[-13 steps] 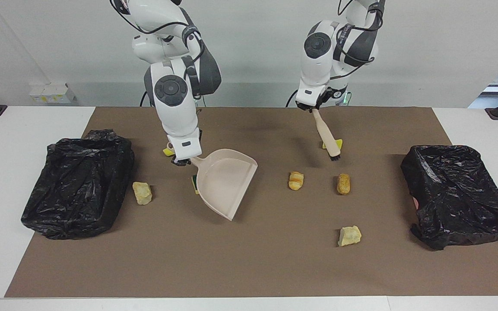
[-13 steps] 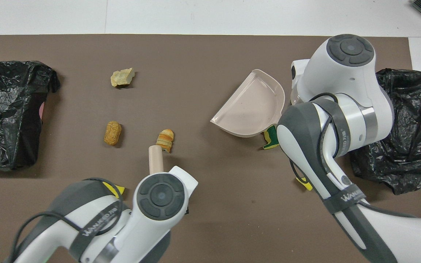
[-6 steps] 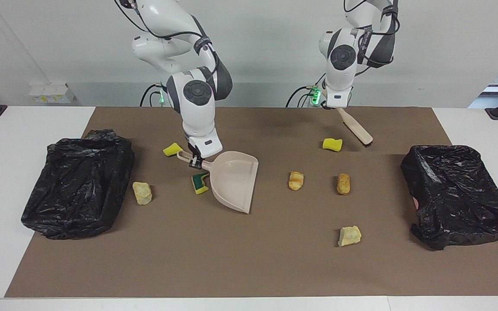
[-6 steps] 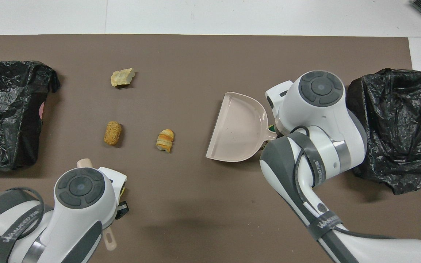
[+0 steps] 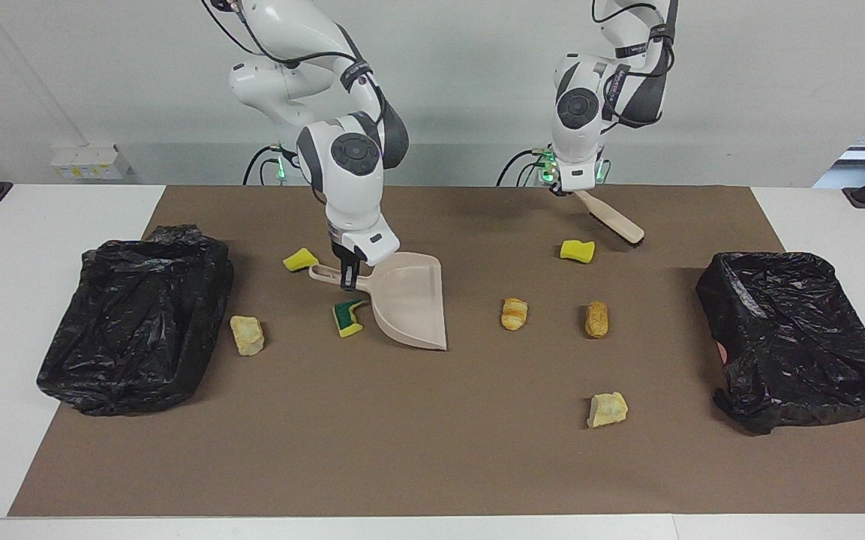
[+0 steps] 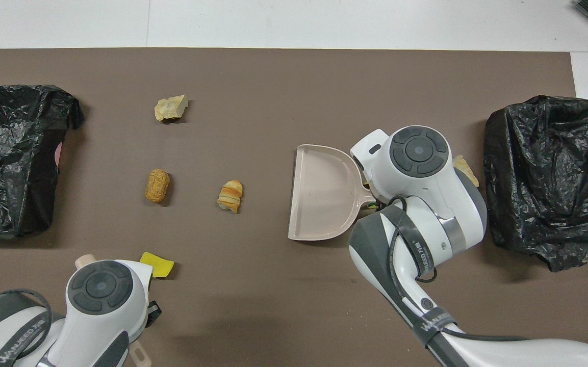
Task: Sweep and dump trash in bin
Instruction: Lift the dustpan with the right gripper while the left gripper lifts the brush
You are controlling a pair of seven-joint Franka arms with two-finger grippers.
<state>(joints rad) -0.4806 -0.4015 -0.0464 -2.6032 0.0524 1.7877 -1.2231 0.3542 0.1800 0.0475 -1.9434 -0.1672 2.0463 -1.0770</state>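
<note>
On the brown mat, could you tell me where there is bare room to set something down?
The widest bare stretch is the mat edge farthest from the robots, between the two black bags. It is crowded around the dustpan, where the green-and-yellow sponge lies.

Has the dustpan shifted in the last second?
Yes. The dustpan, held by the right tool, has swung round: its open edge, which pointed toward the far pale chunk, now faces the croissant-like chunk.

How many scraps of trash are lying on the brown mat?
7: two yellow sponges nearest the robots, a green-and-yellow sponge beside the dustpan, two bread rolls mid-mat, two pale chunks.
</note>
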